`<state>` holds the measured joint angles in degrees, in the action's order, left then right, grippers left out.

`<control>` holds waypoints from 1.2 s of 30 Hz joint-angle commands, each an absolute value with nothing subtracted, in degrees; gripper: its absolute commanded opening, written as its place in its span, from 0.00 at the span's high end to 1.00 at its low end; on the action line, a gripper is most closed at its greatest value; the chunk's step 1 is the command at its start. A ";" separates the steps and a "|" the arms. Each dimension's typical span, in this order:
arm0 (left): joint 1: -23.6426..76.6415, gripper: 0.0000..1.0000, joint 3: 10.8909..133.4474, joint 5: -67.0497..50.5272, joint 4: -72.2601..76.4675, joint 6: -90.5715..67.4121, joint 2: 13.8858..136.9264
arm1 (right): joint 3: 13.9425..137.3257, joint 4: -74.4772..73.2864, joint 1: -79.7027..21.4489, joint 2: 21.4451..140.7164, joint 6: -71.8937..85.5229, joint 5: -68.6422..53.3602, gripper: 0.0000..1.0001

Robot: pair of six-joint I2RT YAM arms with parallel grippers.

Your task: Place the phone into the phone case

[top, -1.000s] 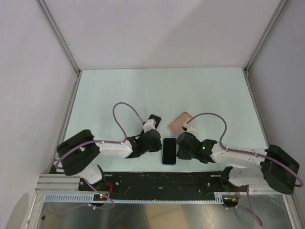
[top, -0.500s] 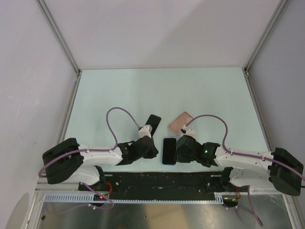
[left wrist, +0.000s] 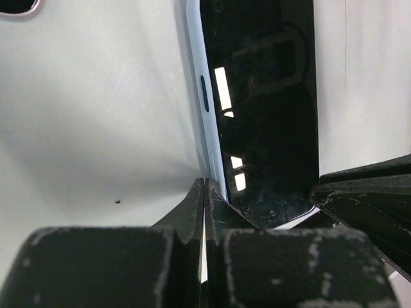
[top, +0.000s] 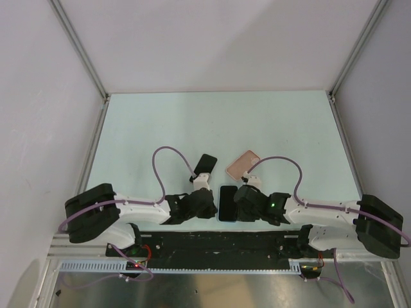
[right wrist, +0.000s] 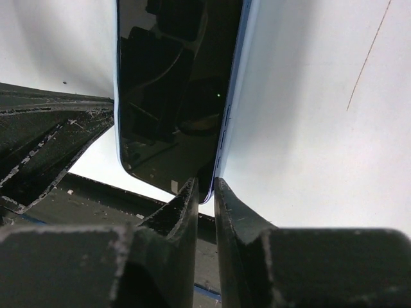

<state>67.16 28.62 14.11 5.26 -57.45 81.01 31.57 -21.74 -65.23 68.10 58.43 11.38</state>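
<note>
Table [top: 160, 122]: pale mint surface with white walls on three sides; both claws sit low over its near edge, tips facing each other.
Left arm [top: 138, 205]: stretched along the near edge and reaching inward; a purple cable [top: 168, 154] loops up above it.
Right arm [top: 327, 208]: set the mirror way, reaching inward from the other side; a green light [top: 273, 205] is lit just behind its claw.
Left claw [left wrist: 204, 192]: closed on nothing, fingers pressed flat together; the joined tips sit at the phone's long edge close to its near corner, touching it or all but touching.
Right claw [right wrist: 205, 189]: fingers stand a narrow slit apart; the phone's near corner on this side sits at the mouth of that slit; whether it is pinched or only met cannot be told.
Phone case [top: 243, 164]: salmon-pink shell lying flat and askew; beyond the right claw's tips on the far side; apart from that claw and not touching the phone.
Phone [top: 227, 203]: directly between the two claws, one at each long edge; glossy black screen up, light blue-grey side rail showing; long axis running away from the arm bases; outside the case.
Black slab [top: 205, 163]: beyond the left claw on the far side, askew; beside the case with a gap between them.
Speck [left wrist: 117, 201]: small dark mark on the table, on the side of the left claw's tips away from the phone.
</note>
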 commanded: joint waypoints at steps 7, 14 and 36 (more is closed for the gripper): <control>68.14 1.00 31.55 13.90 5.86 -58.03 83.32 | 31.99 -19.17 -66.71 72.26 59.59 12.45 0.97; 68.31 1.00 32.27 13.68 6.14 -57.93 84.02 | 32.32 -18.40 -68.06 75.75 60.25 12.49 1.00; 68.34 1.00 32.67 13.90 6.15 -57.26 83.09 | 34.01 -17.94 -74.06 90.23 64.40 14.49 1.00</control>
<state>67.51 30.87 14.79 2.26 -57.28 82.24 39.40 -29.91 -72.40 79.00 59.83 21.37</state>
